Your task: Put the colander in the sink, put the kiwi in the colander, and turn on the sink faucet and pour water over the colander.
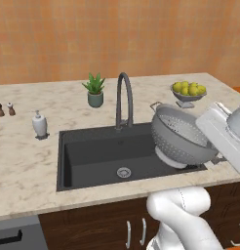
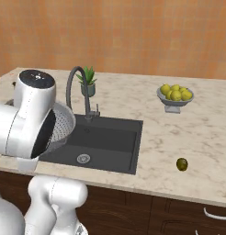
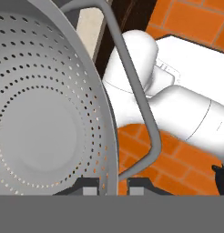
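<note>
The colander (image 1: 183, 134), a silver-grey perforated bowl, hangs tilted on its side over the right end of the black sink (image 1: 92, 151), its base up in the air above the basin. In the hand view my gripper (image 3: 114, 186) is shut on the colander's rim (image 3: 45, 113), one fingertip on each side, beside the wire handle. From the right base view the colander (image 2: 62, 124) peeks out behind my white arm. The kiwi (image 2: 182, 164) lies on the counter right of the sink (image 2: 110, 137). The sink faucet (image 1: 124, 97) arches at the basin's back edge with no water running.
A footed bowl of yellow fruit (image 1: 189, 91) stands on the counter behind the colander. A small potted plant (image 1: 95, 90) is left of the faucet. A white soap pump (image 1: 39, 124) and two small shakers (image 1: 5, 109) sit at the left.
</note>
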Tool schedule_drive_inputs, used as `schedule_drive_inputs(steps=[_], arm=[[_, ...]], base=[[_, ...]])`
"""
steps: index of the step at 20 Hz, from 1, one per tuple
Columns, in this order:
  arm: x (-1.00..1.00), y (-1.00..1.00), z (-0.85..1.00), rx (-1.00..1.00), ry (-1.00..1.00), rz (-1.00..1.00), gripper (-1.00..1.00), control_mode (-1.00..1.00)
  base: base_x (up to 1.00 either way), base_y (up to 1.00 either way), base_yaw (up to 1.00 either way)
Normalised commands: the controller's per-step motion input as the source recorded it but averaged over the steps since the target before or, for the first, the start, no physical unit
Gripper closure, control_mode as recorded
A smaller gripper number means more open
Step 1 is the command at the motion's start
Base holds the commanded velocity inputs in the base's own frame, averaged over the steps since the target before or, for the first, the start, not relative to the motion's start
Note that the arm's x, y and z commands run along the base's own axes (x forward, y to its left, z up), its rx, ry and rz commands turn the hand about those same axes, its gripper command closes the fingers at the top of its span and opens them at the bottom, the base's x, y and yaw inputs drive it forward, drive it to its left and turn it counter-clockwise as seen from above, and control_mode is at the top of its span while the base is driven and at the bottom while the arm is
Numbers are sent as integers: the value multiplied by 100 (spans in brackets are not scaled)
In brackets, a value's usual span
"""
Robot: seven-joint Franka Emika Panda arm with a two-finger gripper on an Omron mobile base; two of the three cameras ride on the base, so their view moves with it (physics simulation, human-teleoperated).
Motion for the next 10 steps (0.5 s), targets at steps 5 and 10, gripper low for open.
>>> schedule_drive_inputs(steps=[5,10], arm=[[1,-89,3,0,5,-5,100,-100],[38,-73,-5,-2,16,0,100,-100]], base=[[0,0,0],[0,0,0]])
